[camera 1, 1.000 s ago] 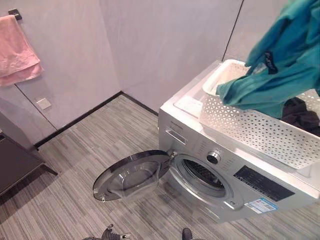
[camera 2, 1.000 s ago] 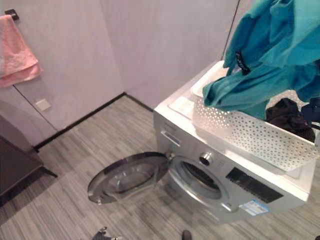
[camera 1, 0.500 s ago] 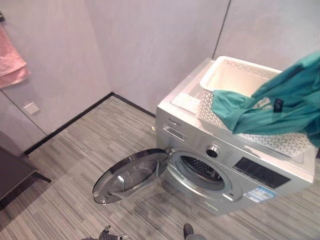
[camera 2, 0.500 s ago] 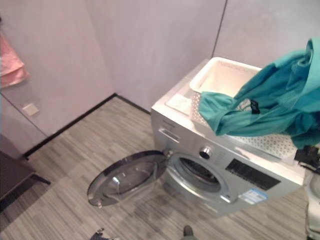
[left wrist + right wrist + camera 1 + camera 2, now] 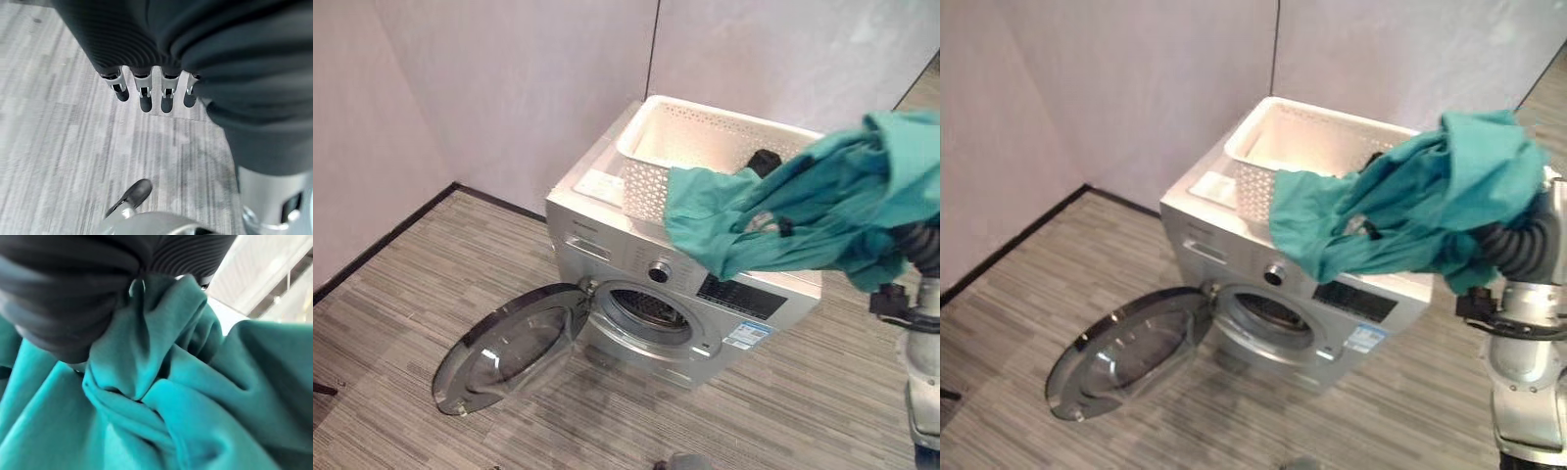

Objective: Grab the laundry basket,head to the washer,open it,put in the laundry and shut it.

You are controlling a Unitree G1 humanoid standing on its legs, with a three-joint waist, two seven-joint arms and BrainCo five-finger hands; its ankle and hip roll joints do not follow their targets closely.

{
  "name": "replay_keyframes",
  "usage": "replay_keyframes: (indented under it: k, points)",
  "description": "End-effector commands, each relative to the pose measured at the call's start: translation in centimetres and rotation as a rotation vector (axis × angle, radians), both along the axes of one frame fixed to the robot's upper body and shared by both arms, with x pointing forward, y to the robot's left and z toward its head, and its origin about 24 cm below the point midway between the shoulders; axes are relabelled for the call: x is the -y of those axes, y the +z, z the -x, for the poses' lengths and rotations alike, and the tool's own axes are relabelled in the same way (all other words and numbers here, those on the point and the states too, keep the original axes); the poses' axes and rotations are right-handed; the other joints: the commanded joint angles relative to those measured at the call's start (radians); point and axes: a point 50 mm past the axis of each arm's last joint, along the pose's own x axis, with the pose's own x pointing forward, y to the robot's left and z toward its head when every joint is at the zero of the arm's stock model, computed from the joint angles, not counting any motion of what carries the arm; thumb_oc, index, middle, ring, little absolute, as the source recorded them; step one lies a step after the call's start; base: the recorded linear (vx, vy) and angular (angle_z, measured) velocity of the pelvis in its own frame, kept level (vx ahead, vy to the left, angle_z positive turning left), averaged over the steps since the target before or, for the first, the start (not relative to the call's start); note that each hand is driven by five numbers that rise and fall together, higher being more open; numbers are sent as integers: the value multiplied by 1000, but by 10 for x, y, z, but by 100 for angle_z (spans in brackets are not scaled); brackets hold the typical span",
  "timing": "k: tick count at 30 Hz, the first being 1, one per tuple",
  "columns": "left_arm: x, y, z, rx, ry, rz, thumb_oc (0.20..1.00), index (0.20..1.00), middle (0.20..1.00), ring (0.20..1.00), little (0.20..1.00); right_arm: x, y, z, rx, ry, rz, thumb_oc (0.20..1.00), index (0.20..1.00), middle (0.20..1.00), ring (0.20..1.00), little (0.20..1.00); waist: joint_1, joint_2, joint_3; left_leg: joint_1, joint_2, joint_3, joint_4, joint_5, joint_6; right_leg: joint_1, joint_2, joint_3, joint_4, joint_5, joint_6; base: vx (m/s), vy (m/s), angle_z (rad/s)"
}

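— Where is the laundry?

— A teal garment point(image 5: 1400, 211) hangs bunched in the air off the right hand point(image 5: 161, 259), draped in front of the white perforated laundry basket point(image 5: 705, 147) and partly over its near rim. The basket sits on top of the silver washer point(image 5: 646, 284); something dark point(image 5: 764, 160) lies inside it by the garment's edge.

— How is the right arm held?

— Raised at the right side of the eye views, its ribbed wrist cover meeting the cloth at about basket height. The right wrist view looks straight into the folds: teal fabric is gathered tight against the dark cover, and one silver finger shows curled into it (so the hand is clenched on the garment).

— And the washer itself?

— Its round door point(image 5: 504, 343) is swung wide open to the robot's left, low over the grey striped floor point(image 5: 401, 294), and the drum opening point(image 5: 646, 308) is uncovered.

— The other hand?

— The left hand point(image 5: 142, 93) appears in its own wrist view, hanging over the floor, fingers straight and relaxed with nothing between them and the thumb.
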Motion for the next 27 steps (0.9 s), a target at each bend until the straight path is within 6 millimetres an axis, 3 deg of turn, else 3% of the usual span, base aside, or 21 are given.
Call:
replay_keyframes:
  k: [1,2,3,7,8,10,12,14,15,18,20,27]
  points:
    - [-8,5,-16,65,38,-25,1000,1000,1000,1000,1000,-8,20,5,130,71,-35,200,200,200,200,200,30,-8,-37,-59,-95,-23,-76,-15,41,115,-83,-18,28,40,109,-117,-188,-83]
    - [-7,6,-20,78,31,-26,1000,1000,1000,1000,1000,-17,20,2,126,128,-45,200,200,200,200,200,42,-11,-37,-68,-80,-9,-76,-6,33,126,-85,-26,-13,38,110,-234,-424,-86]
    - [-6,9,-34,129,6,-26,1000,1000,1000,1000,1000,-37,20,-4,107,280,-61,200,200,200,200,200,62,-15,-31,-91,-42,17,-76,21,10,157,-76,-38,-98,37,103,-193,-386,-90]
    - [-3,23,-73,289,-18,-27,1000,1000,1000,1000,1000,-63,0,-2,-27,518,-98,200,200,200,200,200,78,-33,-9,-132,13,-5,-76,94,-40,214,-15,-77,-206,18,75,-159,-330,-45]
    - [-3,23,-73,289,-18,-26,1000,1000,1000,1000,1000,-63,0,-2,-28,518,-98,200,200,200,200,200,76,-33,-9,-132,14,-7,-76,94,-41,215,-14,-78,-207,19,75,-85,-125,30]
    - [2,32,-94,384,-46,-21,1000,1000,1000,1000,1000,-70,-9,2,-86,580,-89,200,200,200,200,200,74,-30,2,-147,28,-25,-76,115,-54,224,5,-94,-219,14,66,-96,-135,32]
    - [15,51,-124,544,-122,11,1000,1000,1000,1000,1000,-71,-34,6,-232,623,-123,200,200,200,200,200,71,-20,13,-170,45,-51,-76,143,-69,237,28,-119,-234,5,50,-101,-147,41]
    - [18,58,-132,593,-141,21,1000,1000,1000,1000,1000,-71,-43,8,-283,627,-134,200,200,200,200,200,69,-17,15,-175,48,-61,-76,149,-73,241,35,-125,-238,2,44,-57,-84,46]
    - [23,73,-144,682,-178,40,1000,1000,1000,1000,1000,-69,-61,14,-385,636,-167,200,200,200,200,200,65,-9,14,-184,50,-82,-76,156,-78,250,42,-142,-244,-4,37,-38,-66,50]
    - [26,88,-152,763,-227,50,1000,1000,1000,1000,1000,-67,-77,21,-483,637,-185,200,200,200,200,200,63,-4,10,-185,50,-93,-76,160,-81,257,44,-154,-249,-5,34,0,-26,44]
    - [29,110,-160,861,-293,68,1000,1000,1000,1000,1000,-66,-96,28,-603,651,-195,200,200,200,200,200,61,-1,6,-184,47,-101,-76,165,-83,264,48,-159,-252,-7,29,16,-7,20]
    - [41,145,-171,1000,-398,164,1000,1000,1000,1000,1000,-69,-119,25,-732,668,-212,200,200,200,200,200,60,9,-1,-177,41,-103,-76,163,-84,273,45,-159,-260,-5,30,5,5,0]
